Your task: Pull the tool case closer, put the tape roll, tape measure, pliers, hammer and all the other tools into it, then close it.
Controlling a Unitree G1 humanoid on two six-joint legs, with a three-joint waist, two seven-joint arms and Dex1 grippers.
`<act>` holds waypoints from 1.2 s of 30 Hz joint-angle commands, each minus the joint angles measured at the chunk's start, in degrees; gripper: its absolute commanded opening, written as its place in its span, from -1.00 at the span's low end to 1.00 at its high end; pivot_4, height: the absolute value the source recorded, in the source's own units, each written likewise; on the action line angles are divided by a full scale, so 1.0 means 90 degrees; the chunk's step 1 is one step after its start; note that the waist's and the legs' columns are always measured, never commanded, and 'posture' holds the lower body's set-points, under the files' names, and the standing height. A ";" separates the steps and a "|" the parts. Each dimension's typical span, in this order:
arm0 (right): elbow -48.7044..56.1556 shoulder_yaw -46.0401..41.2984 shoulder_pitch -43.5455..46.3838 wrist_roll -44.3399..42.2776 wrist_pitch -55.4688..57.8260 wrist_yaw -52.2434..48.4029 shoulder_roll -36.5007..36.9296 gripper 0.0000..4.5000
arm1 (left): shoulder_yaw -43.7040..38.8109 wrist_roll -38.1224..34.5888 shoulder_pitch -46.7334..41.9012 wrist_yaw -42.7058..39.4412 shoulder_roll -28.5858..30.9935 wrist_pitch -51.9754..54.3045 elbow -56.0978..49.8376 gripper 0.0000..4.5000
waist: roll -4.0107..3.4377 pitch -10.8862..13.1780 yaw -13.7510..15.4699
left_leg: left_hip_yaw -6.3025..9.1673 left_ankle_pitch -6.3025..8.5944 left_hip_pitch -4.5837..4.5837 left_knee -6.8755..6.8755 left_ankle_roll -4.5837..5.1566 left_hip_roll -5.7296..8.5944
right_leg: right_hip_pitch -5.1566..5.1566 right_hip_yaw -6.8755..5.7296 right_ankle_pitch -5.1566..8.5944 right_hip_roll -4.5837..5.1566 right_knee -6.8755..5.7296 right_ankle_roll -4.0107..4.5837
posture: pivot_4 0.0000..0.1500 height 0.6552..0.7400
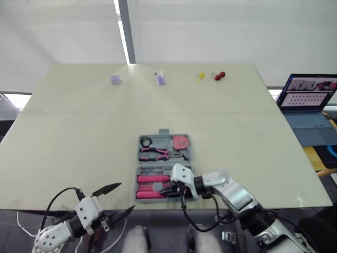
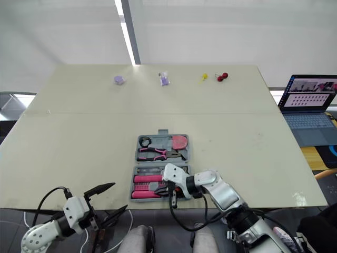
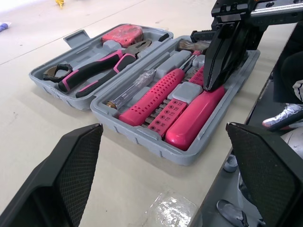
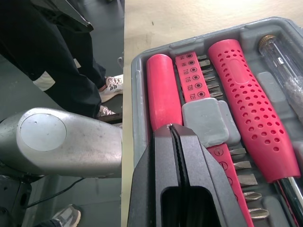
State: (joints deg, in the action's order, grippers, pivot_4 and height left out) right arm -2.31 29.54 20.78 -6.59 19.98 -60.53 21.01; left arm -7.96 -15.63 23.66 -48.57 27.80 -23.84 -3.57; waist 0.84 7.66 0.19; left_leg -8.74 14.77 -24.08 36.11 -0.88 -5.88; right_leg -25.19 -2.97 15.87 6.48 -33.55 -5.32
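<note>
Lying open near the middle of the desk's front edge, the tool case (image 3: pixel 142 135) held pink-handled tools; the right gripper (image 4: pixel 171 128), fingers pressed together, hovered over its near half, the left gripper (image 1: pixel 126 196) spread beyond that edge

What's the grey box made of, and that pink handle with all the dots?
The tool case looks like moulded grey plastic, matte, with shaped pockets. The dotted pink handle seems to be plastic or rubber, slightly glossy; I cannot tell which.
</note>
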 commanded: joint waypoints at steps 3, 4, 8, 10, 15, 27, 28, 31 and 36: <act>-0.0128 0.0332 -0.0069 0.0477 -0.0040 0.0035 0.0199 -0.99 | -0.0013 -0.0020 0.0033 0.0001 0.0060 -0.0102 -0.0034 1.00 | 0.0000 -0.0001 0.0001 | 0.0001 0.0000 0.0002 0.0000 0.0000 0.0000 | 0.0001 0.0000 0.0000 0.0000 -0.0001 0.0000 | 1.00 1.00; -0.0167 0.0382 -0.0073 0.0551 -0.0037 0.0048 0.0224 -0.99 | -0.0012 -0.0021 0.0036 -0.0001 0.0062 -0.0101 -0.0037 1.00 | -0.0001 -0.0001 0.0001 | 0.0002 0.0000 0.0002 0.0000 0.0000 0.0000 | 0.0002 0.0000 0.0000 0.0000 -0.0001 0.0000 | 1.00 1.00; -0.0275 0.0521 -0.0096 0.0752 -0.0034 0.0075 0.0291 -0.99 | -0.0008 -0.0019 0.0048 -0.0010 0.0070 -0.0099 -0.0043 1.00 | -0.0001 -0.0006 0.0003 | 0.0006 0.0000 0.0005 -0.0001 0.0000 0.0000 | 0.0004 -0.0003 0.0000 0.0001 -0.0002 0.0000 | 1.00 1.00; -0.0325 0.0540 -0.0116 0.0802 -0.0049 0.0071 0.0294 -0.99 | -0.0002 -0.0011 0.0051 -0.0012 0.0074 -0.0096 -0.0045 1.00 | -0.0001 -0.0008 0.0004 | 0.0008 0.0000 0.0007 -0.0001 0.0000 0.0000 | 0.0007 -0.0004 0.0000 0.0001 -0.0003 0.0000 | 1.00 1.00; 0.0009 0.0061 -0.0195 0.0073 -0.0068 -0.0108 0.0006 -0.99 | 0.0003 -0.0063 0.0056 -0.0036 0.0087 -0.0040 -0.0093 1.00 | -0.0001 -0.0007 0.0009 | 0.0011 0.0000 0.0019 -0.0003 0.0000 -0.0001 | 0.0024 -0.0007 0.0001 0.0001 -0.0001 0.0002 | 1.00 1.00; 0.0711 -0.1940 0.0618 -0.1678 0.1031 0.0303 -0.0358 -0.76 | -0.0084 -0.0094 -0.1010 0.0783 0.0264 0.2081 -0.0757 1.00 | -0.0032 0.0043 0.0096 | 0.0013 -0.0002 -0.0002 0.0004 -0.0002 0.0004 | -0.0001 -0.0008 -0.0003 0.0002 -0.0019 0.0003 | 1.00 1.00; 0.0726 -0.2090 0.0617 -0.1728 0.1101 0.0323 -0.0243 -0.59 | -0.0209 -0.0232 -0.1169 0.0950 0.0243 0.2368 -0.0799 1.00 | -0.0031 0.0042 0.0114 | 0.0014 -0.0004 -0.0003 0.0005 -0.0002 0.0004 | -0.0001 -0.0008 -0.0003 0.0002 -0.0019 0.0003 | 1.00 1.00; 0.0575 -0.2626 0.0510 -0.1773 0.1124 0.0493 0.0151 0.07 | -0.0529 -0.0528 -0.1455 0.1053 0.0304 0.2802 -0.0752 1.00 | -0.0029 0.0041 0.0125 | 0.0015 -0.0012 -0.0002 0.0015 0.0003 0.0005 | 0.0008 -0.0008 -0.0004 0.0002 -0.0027 0.0000 | 1.00 1.00; -0.0261 -0.3736 0.0215 -0.1586 0.0543 0.1110 0.0690 0.98 | -0.1251 -0.0384 -0.2012 0.1586 0.0426 0.2932 0.0206 1.00 | -0.0029 0.0051 0.0130 | 0.0017 -0.0016 0.0000 0.0018 0.0009 0.0012 | 0.0052 -0.0009 -0.0005 0.0004 -0.0028 -0.0002 | 1.00 1.00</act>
State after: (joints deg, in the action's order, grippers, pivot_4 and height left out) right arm -3.11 -0.16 23.25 -21.29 27.69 -52.67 25.96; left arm -15.90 -18.92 6.44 -36.33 30.49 2.66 -3.55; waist 0.58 8.11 1.36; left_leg -8.55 14.62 -24.08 36.28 -0.80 -5.78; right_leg -24.71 -3.09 15.82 6.51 -33.80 -5.34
